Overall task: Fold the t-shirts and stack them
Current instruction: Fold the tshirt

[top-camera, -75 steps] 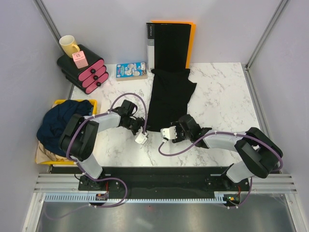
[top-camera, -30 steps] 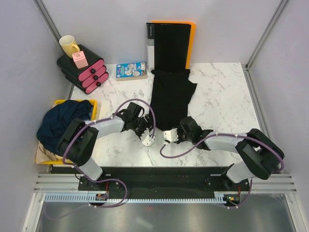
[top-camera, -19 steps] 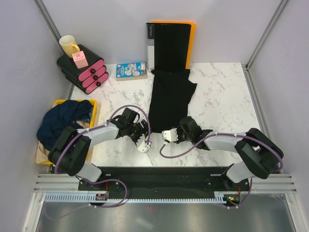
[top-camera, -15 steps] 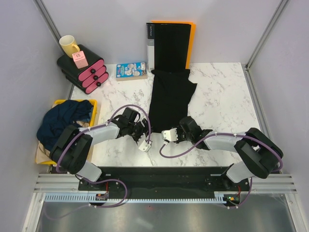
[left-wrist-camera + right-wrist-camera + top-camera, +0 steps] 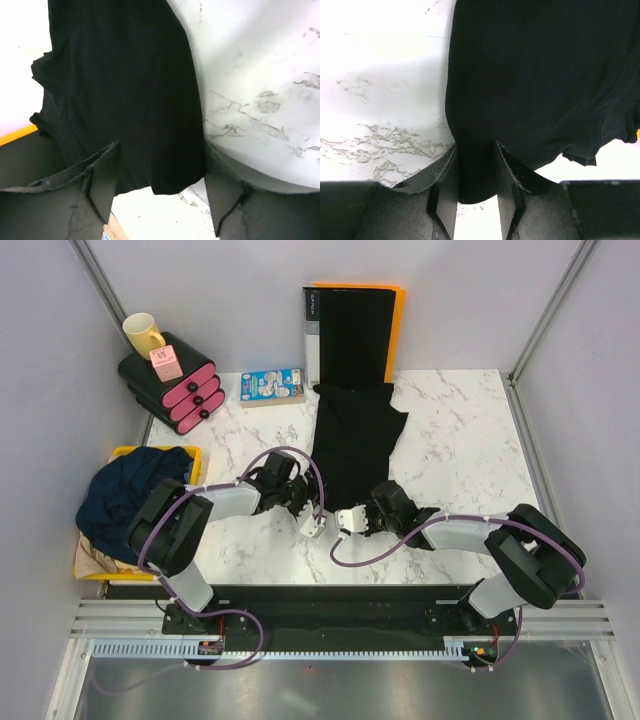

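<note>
T-shirts counted: three, namely black t-shirt [image 5: 352, 445], navy t-shirt [image 5: 125, 490], tan t-shirt [image 5: 92, 562]. Claws: two, left claw [image 5: 313, 527], right claw [image 5: 346, 520]. One binder [image 5: 350, 330], one mug [image 5: 143, 333], one pink carton [image 5: 167, 364], one booklet [image 5: 272, 386], one yellow bin [image 5: 196, 455] and three pink-ended cases [image 5: 175, 385] are tallied.

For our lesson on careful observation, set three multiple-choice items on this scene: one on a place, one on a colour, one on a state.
1. Where does the dark blue t-shirt lie?
A in the yellow bin
B on the floor
C spread flat across the table

2. What colour is the mug?
A pink
B yellow
C blue

3. On the left gripper, how do the jaws stand?
A shut, empty
B shut on cloth
C open

Answers:
1 A: the top view shows it heaped in the bin at the left.
2 B: it shows plain yellow in the top view.
3 C: the left wrist view shows a wide gap, with the hem of the black t-shirt in it.
</note>
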Controlling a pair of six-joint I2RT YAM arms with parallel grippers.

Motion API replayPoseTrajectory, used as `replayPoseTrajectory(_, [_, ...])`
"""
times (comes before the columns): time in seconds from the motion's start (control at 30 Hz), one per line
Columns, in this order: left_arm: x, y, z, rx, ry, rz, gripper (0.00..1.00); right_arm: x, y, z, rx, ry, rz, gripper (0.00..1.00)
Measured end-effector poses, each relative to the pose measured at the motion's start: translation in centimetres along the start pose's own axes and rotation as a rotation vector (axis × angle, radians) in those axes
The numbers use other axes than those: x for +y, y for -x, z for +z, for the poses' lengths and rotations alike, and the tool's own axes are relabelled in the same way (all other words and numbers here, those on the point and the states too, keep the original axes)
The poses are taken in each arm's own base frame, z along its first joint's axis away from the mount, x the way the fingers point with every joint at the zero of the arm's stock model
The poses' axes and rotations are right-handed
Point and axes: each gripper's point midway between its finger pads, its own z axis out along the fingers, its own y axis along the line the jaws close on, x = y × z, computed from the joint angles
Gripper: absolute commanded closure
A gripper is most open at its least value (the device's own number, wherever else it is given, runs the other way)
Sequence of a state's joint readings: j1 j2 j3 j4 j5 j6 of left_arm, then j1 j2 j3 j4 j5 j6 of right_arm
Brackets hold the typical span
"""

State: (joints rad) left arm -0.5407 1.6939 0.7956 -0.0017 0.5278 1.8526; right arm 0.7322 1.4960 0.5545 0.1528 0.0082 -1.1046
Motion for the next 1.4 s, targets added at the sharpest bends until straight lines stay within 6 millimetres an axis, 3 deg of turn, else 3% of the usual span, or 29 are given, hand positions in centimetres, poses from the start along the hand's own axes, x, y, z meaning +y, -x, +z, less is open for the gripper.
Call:
replayPoseTrajectory(0.07, [-0.4,0.0,0.0,0.003,-0.015,-0.007,0.75,0.1,0.0,0.0,0.001,0.003,0.0,0.78])
replayPoseTrajectory(0.1, [-1.2,0.0,0.1,0.004,-0.04,-0.018,0.98,0.2,-0.1,0.0,0.001,0.006,0.0,0.83])
replayPoseTrajectory(0.13, [-1.7,0.0,0.1,0.005,-0.057,-0.025,0.98,0.4,-0.1,0.0,0.001,0.013,0.001,0.94])
replayPoseTrajectory(0.2, [-2.7,0.2,0.0,0.001,-0.09,-0.03,0.98,0.7,-0.1,0.0,-0.001,0.021,-0.005,1.0])
replayPoseTrajectory(0.47, [-3.4,0.9,-0.7,-0.013,-0.13,-0.053,0.98,0.7,0.0,0.0,-0.004,0.032,-0.006,1.0])
replayPoseTrajectory(0.63, [-4.4,2.3,-2.1,-0.036,-0.18,-0.098,0.98,1.3,1.3,-0.9,-0.023,0.136,0.02,1.0])
replayPoseTrajectory(0.93, [-2.2,6.7,-7.7,-0.091,-0.095,-0.079,0.98,-0.2,6.0,-7.3,-0.1,0.2,0.039,1.0])
replayPoseTrajectory(1.1, [-2.4,9.9,-10.2,-0.152,-0.053,-0.055,0.98,0.7,7.6,-10.5,-0.131,0.256,0.045,1.0])
replayPoseTrajectory(1.4, [-2.7,14.3,-13.7,-0.252,-0.013,-0.046,0.98,0.3,10.5,-14.7,-0.186,0.34,0.043,1.0])
